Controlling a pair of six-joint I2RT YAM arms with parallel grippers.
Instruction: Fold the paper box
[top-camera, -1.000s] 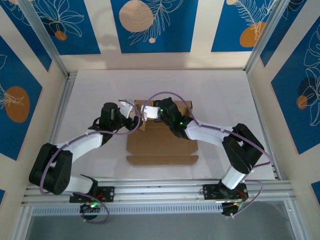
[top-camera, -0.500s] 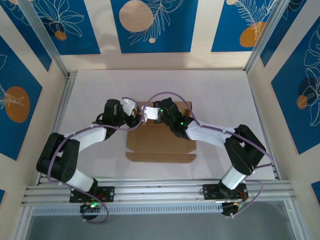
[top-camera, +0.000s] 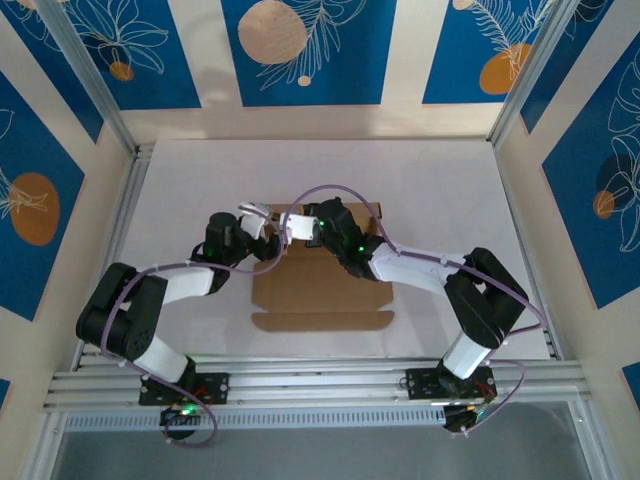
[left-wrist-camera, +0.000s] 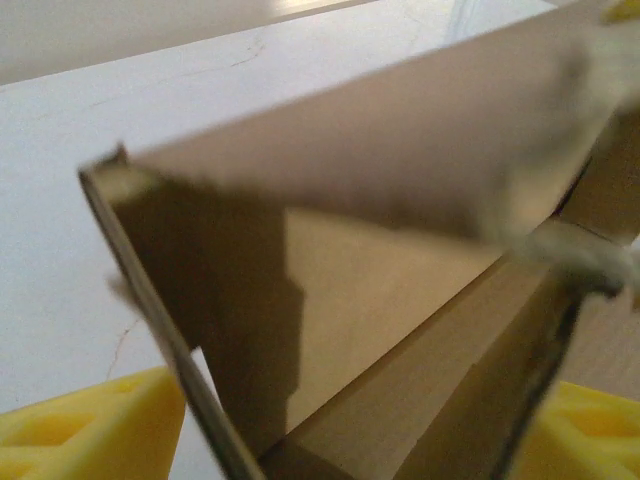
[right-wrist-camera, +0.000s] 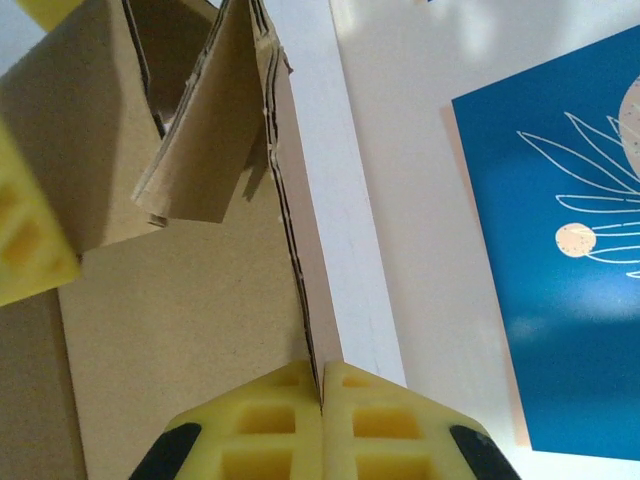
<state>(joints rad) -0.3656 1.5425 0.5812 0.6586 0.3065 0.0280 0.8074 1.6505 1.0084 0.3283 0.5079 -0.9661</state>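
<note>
The paper box (top-camera: 320, 290) is brown corrugated cardboard lying mid-table, its rear wall and side flaps raised. My right gripper (top-camera: 297, 226) is at the rear wall; in the right wrist view its yellow fingertips (right-wrist-camera: 322, 385) are shut on the upright wall's edge of the paper box (right-wrist-camera: 170, 330). My left gripper (top-camera: 262, 228) is at the box's rear left corner. Its yellow pads (left-wrist-camera: 80, 430) stand wide apart in the left wrist view, around a folded corner flap of the paper box (left-wrist-camera: 380, 300), with a sliver of table showing beside the left pad.
The white table (top-camera: 450, 190) extends right of and behind the box. Blue patterned walls (top-camera: 300, 50) enclose three sides. An aluminium rail (top-camera: 320, 375) runs along the near edge with both arm bases on it.
My left arm has shifted its elbow and shoulder inward, keeping its gripper at the box's rear left corner. The right arm and the box have hardly moved.
</note>
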